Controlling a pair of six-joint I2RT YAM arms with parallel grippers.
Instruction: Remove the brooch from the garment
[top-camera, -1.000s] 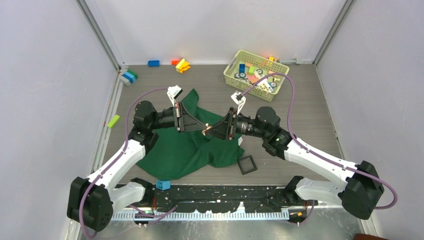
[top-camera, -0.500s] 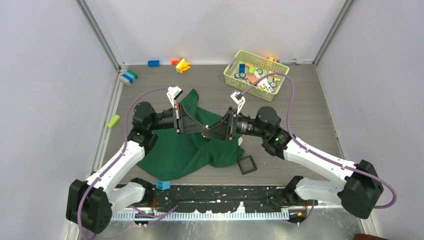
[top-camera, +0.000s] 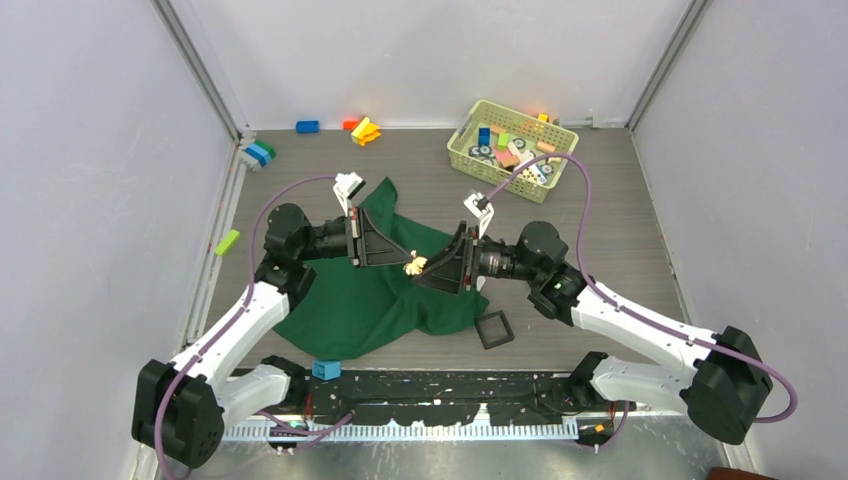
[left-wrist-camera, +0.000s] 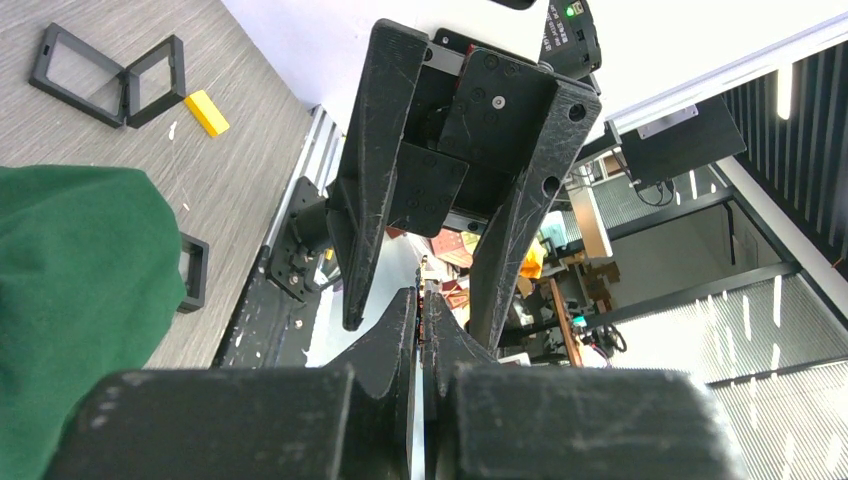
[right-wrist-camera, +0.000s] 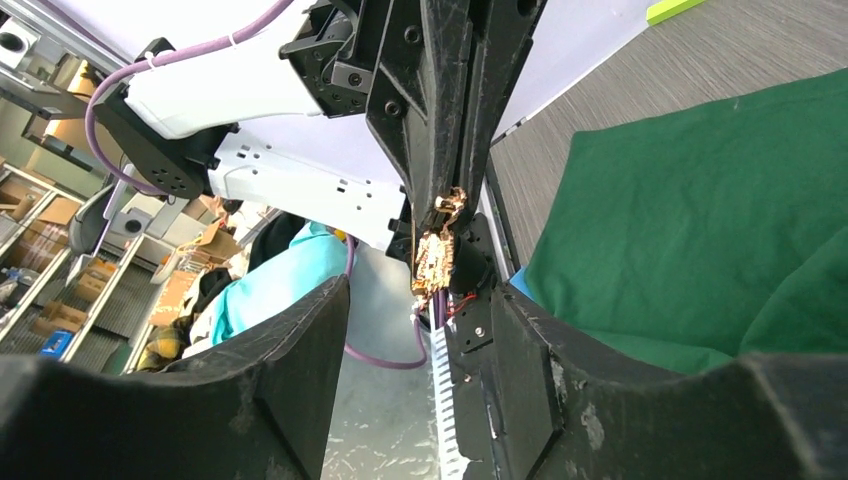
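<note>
On the grey surface the garment lies spread; above it the left claw pinches the brooch, the right claw gaping beside it

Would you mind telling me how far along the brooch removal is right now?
Done: the brooch hangs clear of the garment. In hand: the left gripper is shut on it; the right gripper stands open beside it. Left: probably closing the right gripper on it, then setting it down somewhere.
</note>
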